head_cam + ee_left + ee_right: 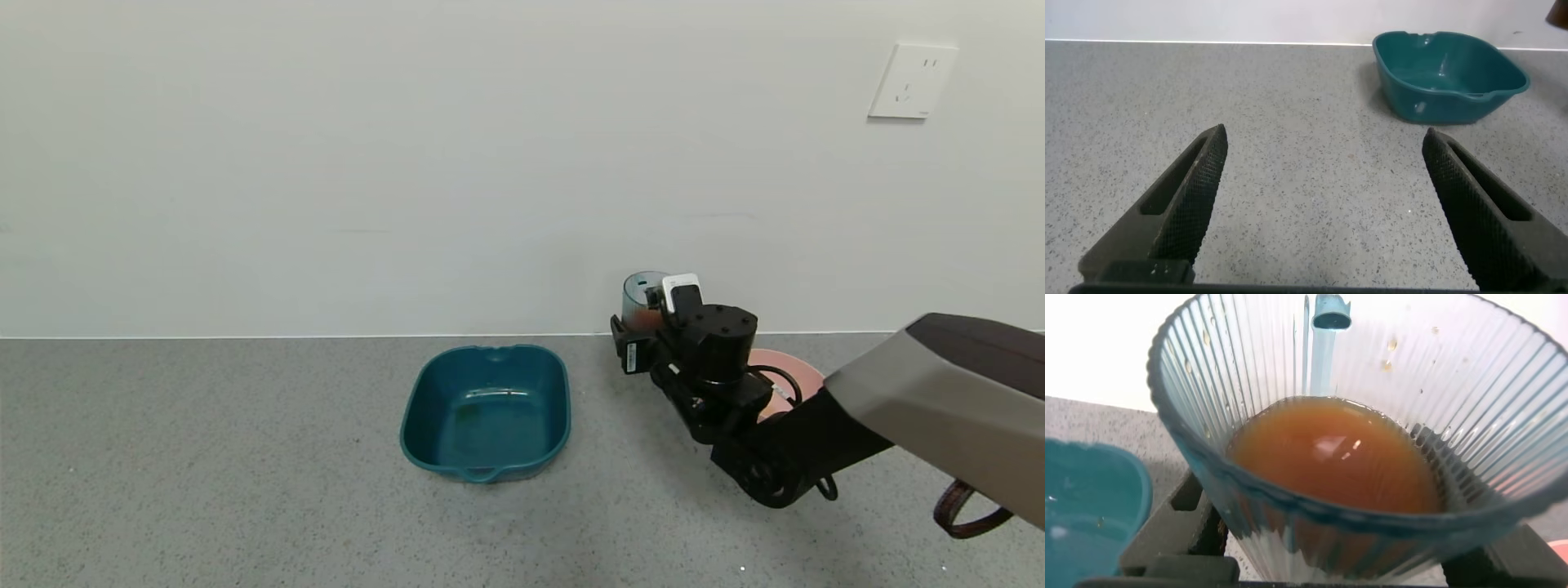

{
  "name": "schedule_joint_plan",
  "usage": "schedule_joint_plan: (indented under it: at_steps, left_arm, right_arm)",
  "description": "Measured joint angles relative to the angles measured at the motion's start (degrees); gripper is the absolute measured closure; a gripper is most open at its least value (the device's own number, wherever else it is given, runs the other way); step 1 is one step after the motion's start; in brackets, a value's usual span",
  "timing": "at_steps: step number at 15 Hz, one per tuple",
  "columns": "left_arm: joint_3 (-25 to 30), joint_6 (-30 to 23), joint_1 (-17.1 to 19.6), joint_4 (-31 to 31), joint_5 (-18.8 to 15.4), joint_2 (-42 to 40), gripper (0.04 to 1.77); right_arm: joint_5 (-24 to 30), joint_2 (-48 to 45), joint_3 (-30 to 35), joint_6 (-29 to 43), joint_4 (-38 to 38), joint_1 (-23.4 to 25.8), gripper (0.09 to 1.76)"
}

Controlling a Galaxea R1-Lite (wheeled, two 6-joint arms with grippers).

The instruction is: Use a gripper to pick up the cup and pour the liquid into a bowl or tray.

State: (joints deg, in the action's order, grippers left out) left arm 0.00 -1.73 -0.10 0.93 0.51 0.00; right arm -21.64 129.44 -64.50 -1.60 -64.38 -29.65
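My right gripper (649, 322) is shut on the translucent blue-grey ribbed cup (642, 296) and holds it upright near the back wall, right of the teal tray. In the right wrist view the cup (1249, 367) fills the picture, with the orange-brown liquid (1331, 461) in its lower half and its handle loop (1331, 312) on the far rim. The pale pink bowl (798, 371) sits behind my right arm, mostly hidden by it. My left gripper (1323, 184) is open and empty over bare counter.
A dark teal rectangular tray (486, 411) stands at the middle of the grey speckled counter; it also shows in the left wrist view (1449, 73) and at the edge of the right wrist view (1086, 506). The white wall runs along the counter's back edge.
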Motion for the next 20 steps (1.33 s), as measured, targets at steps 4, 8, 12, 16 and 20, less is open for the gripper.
schedule_joint_plan:
  at_steps: [4, 8, 12, 16, 20]
  left_arm:
    - [0.0, 0.0, 0.0, 0.0, 0.0, 0.0, 0.09]
    - [0.0, 0.0, 0.0, 0.0, 0.0, 0.0, 0.09]
    - [0.0, 0.0, 0.0, 0.0, 0.0, 0.0, 0.09]
    - [0.0, 0.0, 0.0, 0.0, 0.0, 0.0, 0.09]
    - [0.0, 0.0, 0.0, 0.0, 0.0, 0.0, 0.09]
  right_arm:
    - [2.0, -5.3, 0.5, -0.4, 2.1, 3.0, 0.46]
    - [5.1, -10.0, 1.9, -0.7, 6.1, 7.7, 0.46]
    - [9.2, -14.4, 3.9, -0.8, 10.2, 13.3, 0.46]
    - [13.3, -17.7, 5.3, -0.8, 13.1, 19.1, 0.46]
    - [17.7, -19.7, 7.9, -0.9, 13.4, 25.0, 0.46]
